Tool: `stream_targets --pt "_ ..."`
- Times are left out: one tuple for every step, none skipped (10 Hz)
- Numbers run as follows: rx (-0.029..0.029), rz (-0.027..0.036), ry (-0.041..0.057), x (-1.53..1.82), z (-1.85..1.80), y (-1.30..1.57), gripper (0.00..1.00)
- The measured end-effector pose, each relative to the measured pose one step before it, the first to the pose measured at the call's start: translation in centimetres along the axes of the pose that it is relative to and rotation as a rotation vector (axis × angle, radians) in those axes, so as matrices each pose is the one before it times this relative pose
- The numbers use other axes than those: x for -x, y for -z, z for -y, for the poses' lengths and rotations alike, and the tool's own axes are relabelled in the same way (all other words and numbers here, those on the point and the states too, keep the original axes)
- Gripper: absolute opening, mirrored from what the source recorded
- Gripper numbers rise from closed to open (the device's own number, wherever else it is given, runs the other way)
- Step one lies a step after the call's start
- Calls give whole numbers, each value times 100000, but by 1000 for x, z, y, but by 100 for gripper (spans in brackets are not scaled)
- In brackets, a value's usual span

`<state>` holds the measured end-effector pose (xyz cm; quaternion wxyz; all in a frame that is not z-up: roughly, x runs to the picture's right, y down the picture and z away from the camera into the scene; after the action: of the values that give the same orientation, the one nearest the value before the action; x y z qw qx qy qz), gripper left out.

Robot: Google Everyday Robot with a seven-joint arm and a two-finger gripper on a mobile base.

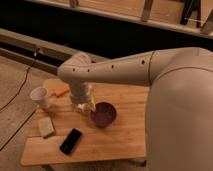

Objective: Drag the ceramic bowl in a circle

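The ceramic bowl [103,114], dark purple and glossy, rests near the middle of the wooden table [122,142]. My gripper [83,106] hangs down from the bent white arm just left of the bowl, close to its left rim. It stands open with nothing in it. Whether a finger touches the rim I cannot tell.
A white cup [40,96] stands at the table's left edge, with an orange object [61,91] behind it. A tan block [46,126] and a black phone [71,141] lie at the front left. My large white arm covers the table's right end. A cable [19,91] runs across the floor at left.
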<state>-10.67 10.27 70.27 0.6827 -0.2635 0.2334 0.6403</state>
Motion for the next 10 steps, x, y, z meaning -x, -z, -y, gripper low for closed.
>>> stream_targets --pt "0 -6 -2 -1 1 -1 65" --pt "-2 -4 2 -1 0 -2 65" --pt "4 12 -1 2 0 5 65" --pt "2 -4 -1 -1 -1 0 65" --pt "-28 -2 20 -2 7 -10 65" --pt "-26 32 17 4 7 0 65" --pt "-1256 778 -503 178 633 149 65" --pt "-2472 1338 -2572 300 1604 324 65" --pt "-3959 1862 -5335 287 3003 547 65" --pt "-3948 1787 -7136 26 3696 500 65"
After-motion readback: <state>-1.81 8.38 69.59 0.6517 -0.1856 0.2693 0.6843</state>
